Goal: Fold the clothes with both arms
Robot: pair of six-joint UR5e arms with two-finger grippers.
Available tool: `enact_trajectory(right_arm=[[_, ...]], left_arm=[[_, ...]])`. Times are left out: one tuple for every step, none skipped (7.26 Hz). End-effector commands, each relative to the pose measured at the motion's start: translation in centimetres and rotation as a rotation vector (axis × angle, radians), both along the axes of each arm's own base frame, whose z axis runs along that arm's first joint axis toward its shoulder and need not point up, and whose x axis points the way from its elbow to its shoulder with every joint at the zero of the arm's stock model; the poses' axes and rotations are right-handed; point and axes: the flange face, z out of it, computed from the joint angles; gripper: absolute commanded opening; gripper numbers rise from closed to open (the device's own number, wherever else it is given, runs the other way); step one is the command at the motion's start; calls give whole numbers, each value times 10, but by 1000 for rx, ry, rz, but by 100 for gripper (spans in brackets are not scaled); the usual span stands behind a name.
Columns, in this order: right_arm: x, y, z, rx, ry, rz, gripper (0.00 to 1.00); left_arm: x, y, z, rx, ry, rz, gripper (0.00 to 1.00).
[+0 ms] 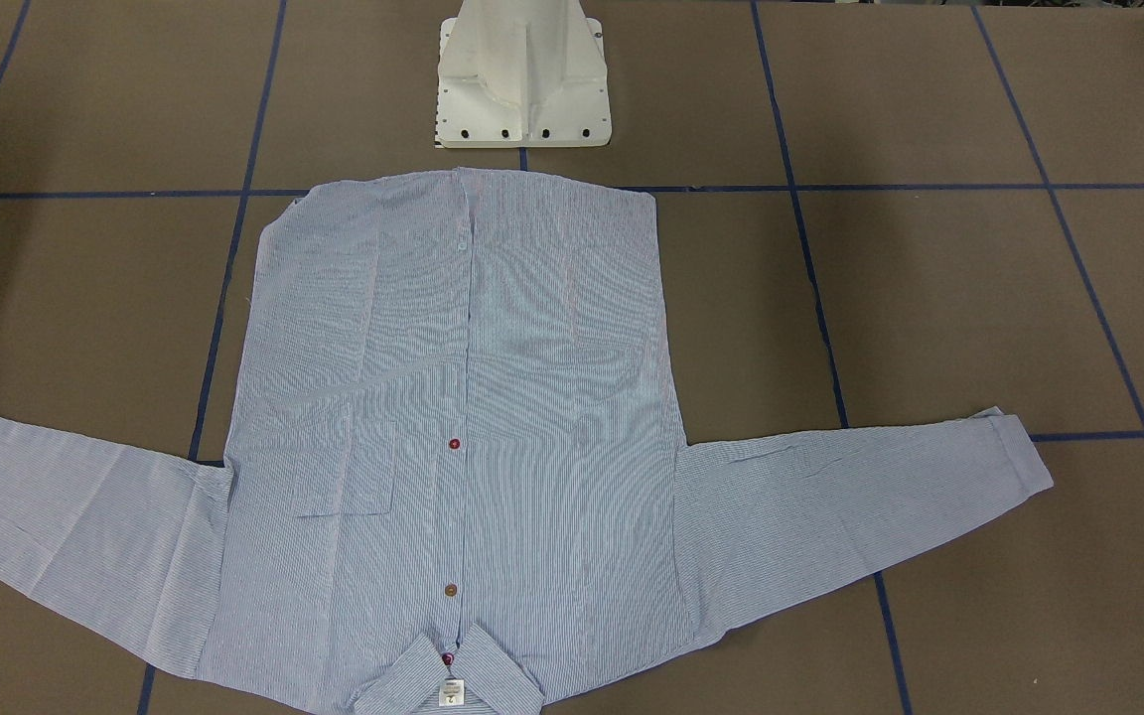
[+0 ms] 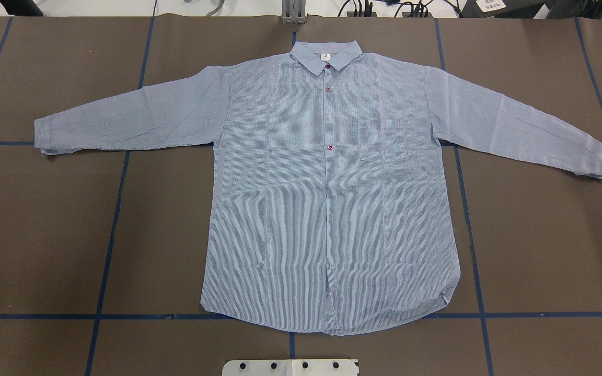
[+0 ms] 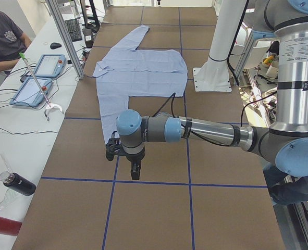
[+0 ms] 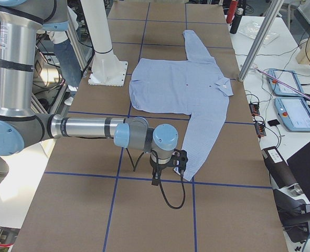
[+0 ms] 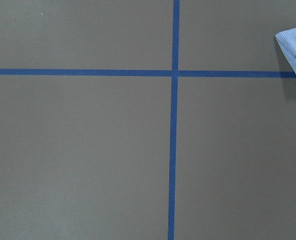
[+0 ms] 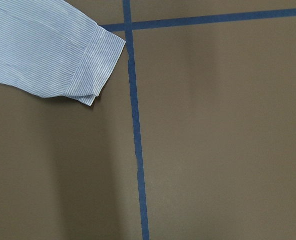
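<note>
I can't read the print on the shirt (image 2: 327, 198)'s white neck label (image 1: 452, 692) (too small). The left gripper (image 3: 135, 172) and right gripper (image 4: 155, 180) each hang with a cuff (image 6: 95, 70) near the fingers; I cannot tell how far those are spread.

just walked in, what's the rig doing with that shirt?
Folding hasn't started. The striped button-up shirt lies flat on the table, front up and buttoned, with both sleeves spread out. The left gripper hangs over bare table just off one cuff, and the right gripper off the other cuff. Neither touches the fabric. I can't tell if they're open.
</note>
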Motion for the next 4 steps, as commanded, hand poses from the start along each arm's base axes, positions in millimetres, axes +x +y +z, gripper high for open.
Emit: enact_trajectory(right_arm=[[1, -2, -4, 5, 11, 6, 100], [1, -2, -1, -5, 7, 10, 100], [0, -3, -3, -1, 2, 10, 100], [0, -6, -5, 9, 2, 6, 100]], left_arm=[[-1, 0, -1, 2, 0, -1, 100], [0, 1, -2, 4, 0, 0, 100], [0, -2, -8, 17, -1, 0, 100], [0, -9, -21, 46, -3, 0, 100]])
